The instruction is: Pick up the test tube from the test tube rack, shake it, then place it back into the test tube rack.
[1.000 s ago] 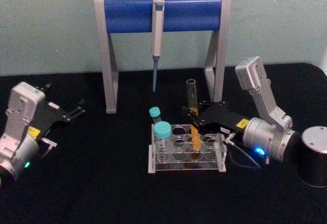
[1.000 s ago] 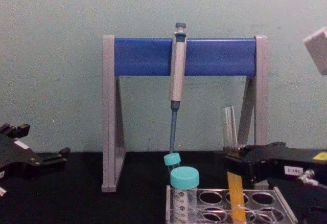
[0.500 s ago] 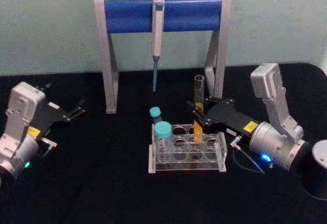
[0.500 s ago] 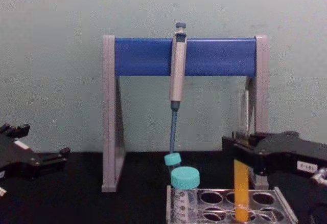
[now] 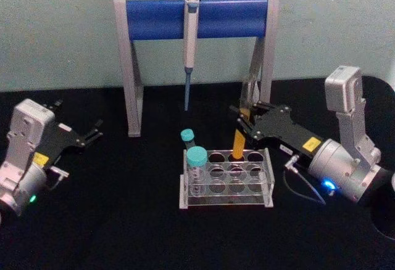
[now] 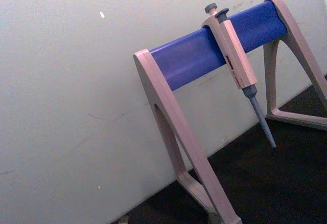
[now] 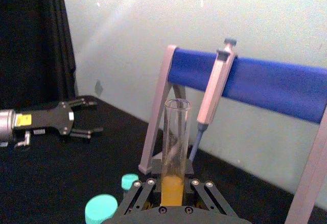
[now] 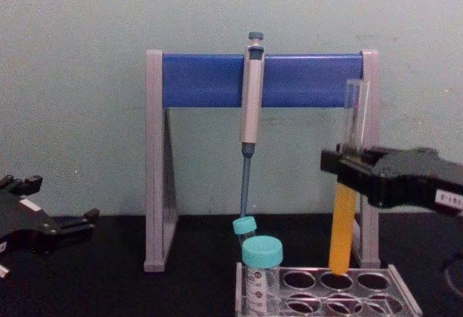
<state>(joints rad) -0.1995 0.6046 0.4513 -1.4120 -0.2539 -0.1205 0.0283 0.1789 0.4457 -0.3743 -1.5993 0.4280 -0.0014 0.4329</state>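
The right arm reaches in from the right side of the black table (image 5: 123, 227). Its forearm slants slightly up and leftward toward the space over the test tube rack (image 5: 226, 202), and its grey wrist block stands up behind. The right gripper (image 8: 346, 166) is held about level, above the rack's back row. Its fingers are clamped on the test tube (image 8: 343, 223) from both sides, at roughly mid-height. The left arm sits at the table's left edge, well apart from the work. The left gripper (image 5: 97, 129) points toward the middle, fingers spread with nothing between them.

At the back stands the pipette stand (image 5: 197, 17), with grey legs and a blue crossbar. A grey-blue pipette (image 5: 189, 45) hangs tip-down from the bar.

The rack is low and pale, with rows of round holes in its top plate, most of them vacant. The test tube is raised nearly upright over it. From the head view, its open top leans a little toward the stand's right leg. Its rounded bottom is at the mouth of a back-row hole. Whether the tip is just inside or just above, I cannot tell. Orange-yellow liquid (image 8: 341, 248) fills the lower half up to about the fingers, and the glass above is clear.

A teal-capped vial (image 5: 196, 170) stands in the rack's left end. A smaller teal-capped vial (image 5: 188, 138) tilts just behind it, and their contents cannot be made out
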